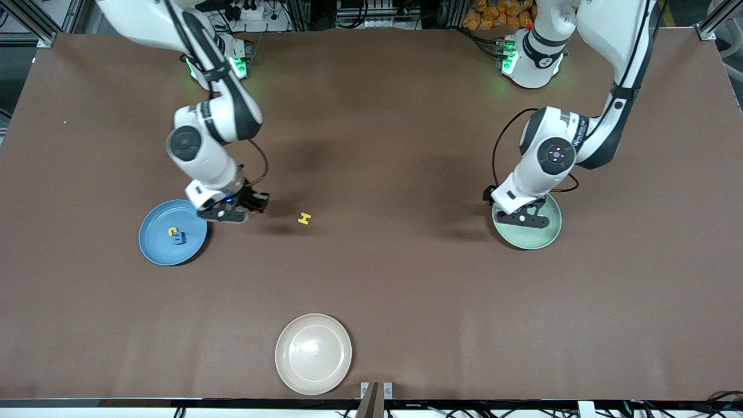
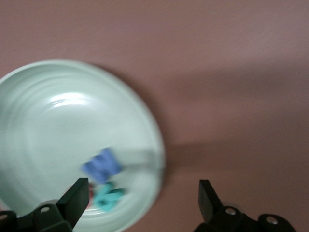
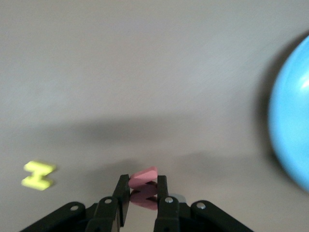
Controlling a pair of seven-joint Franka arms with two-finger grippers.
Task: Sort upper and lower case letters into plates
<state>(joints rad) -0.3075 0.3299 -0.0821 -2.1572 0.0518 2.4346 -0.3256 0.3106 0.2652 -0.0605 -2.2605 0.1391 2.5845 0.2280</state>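
- Brown matting covers the table (image 1: 371, 290), on which 3 plates are set.
- The sky-blue plate (image 1: 157, 244) lies toward the right arm's end; a yellow letter (image 1: 172, 231) and a blue letter (image 1: 179, 238) are seen in it, touching each other.
- The right gripper (image 3: 143, 189) is held just beside that plate, over bare table, its fingers pinched narrow on a red letter (image 3: 143, 176).
- A yellow H (image 1: 304, 218) lies on the table near the right gripper, apart from both plates.
- The left gripper (image 2: 143, 191) is held over the mint-green plate (image 2: 29, 121), its fingers spread wide and holding nothing.
- 2 letters, 1 blue (image 2: 102, 164) and 1 teal (image 2: 109, 195), lie in that plate, with a bit of red beside them.
- A cream-white plate (image 1: 313, 354) sits nearest the front camera.
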